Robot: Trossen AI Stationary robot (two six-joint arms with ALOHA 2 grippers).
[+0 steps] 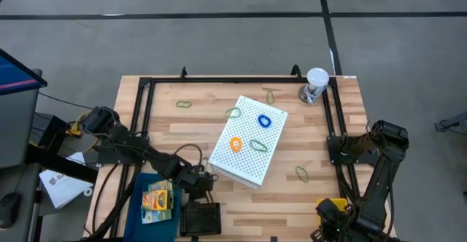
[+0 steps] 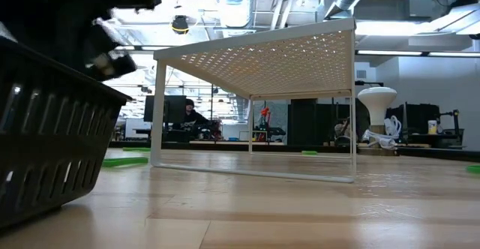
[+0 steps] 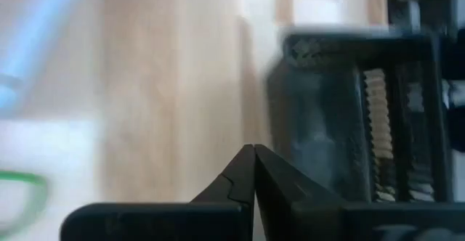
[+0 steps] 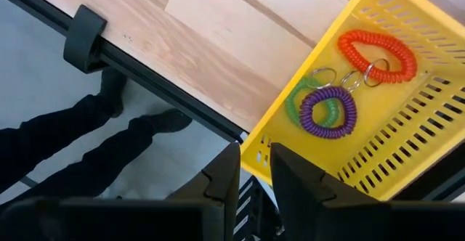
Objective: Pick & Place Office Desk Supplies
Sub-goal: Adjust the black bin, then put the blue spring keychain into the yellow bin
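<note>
My left gripper [image 1: 204, 184] is shut and empty above the table, between the white perforated box [image 1: 248, 143] and a black basket [image 1: 201, 217]; its shut fingertips show in the left wrist view [image 3: 254, 154]. Yellow-orange crayon boxes [image 1: 157, 198] and a green card box [image 1: 162, 186] lie in a blue basket [image 1: 139, 211]. Blue [image 1: 264, 121], orange [image 1: 236, 144] and green [image 1: 258, 146] band loops lie on the box top. Olive loops [image 1: 184, 104] [image 1: 301, 173] lie on the table. My right gripper [image 4: 254, 172], slightly open and empty, hangs over the yellow basket's [image 4: 378, 23] edge at the near right corner.
A small lamp with a white top [image 1: 315, 85] stands at the far right. A black frame [image 1: 241, 79] borders the table. The yellow basket holds orange [image 4: 376, 54], green [image 4: 309, 99] and purple [image 4: 328, 112] coiled loops. The black basket [image 2: 45, 129] fills the low view's left.
</note>
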